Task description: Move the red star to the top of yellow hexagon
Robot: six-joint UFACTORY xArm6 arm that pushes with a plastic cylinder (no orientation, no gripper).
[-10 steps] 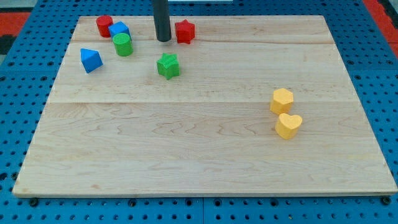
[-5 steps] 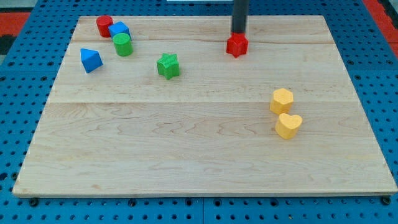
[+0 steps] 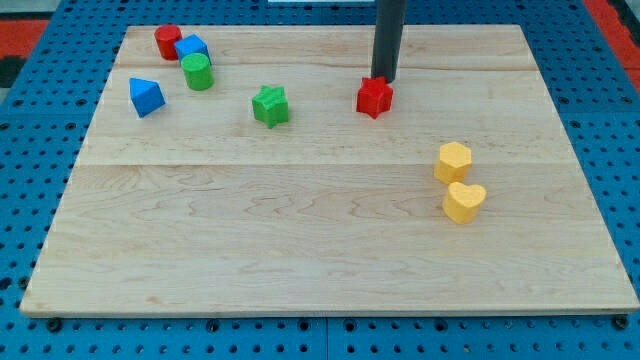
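Note:
The red star (image 3: 374, 97) lies on the wooden board (image 3: 300, 240), right of centre in the upper part. My tip (image 3: 386, 78) is just above it, at its upper right edge, touching or nearly so. The yellow hexagon (image 3: 453, 161) sits lower and to the right of the star, well apart from it. A yellow heart (image 3: 463, 201) lies right below the hexagon.
A green star (image 3: 270, 105) lies left of the red star. At the upper left are a red block (image 3: 167, 41), a blue block (image 3: 191, 48), a green cylinder (image 3: 197, 71) and a blue triangular block (image 3: 146, 96).
The red star has been pushed from the upper middle to the right and then down. My tip moved right along with it and now sits lower, just above the star.

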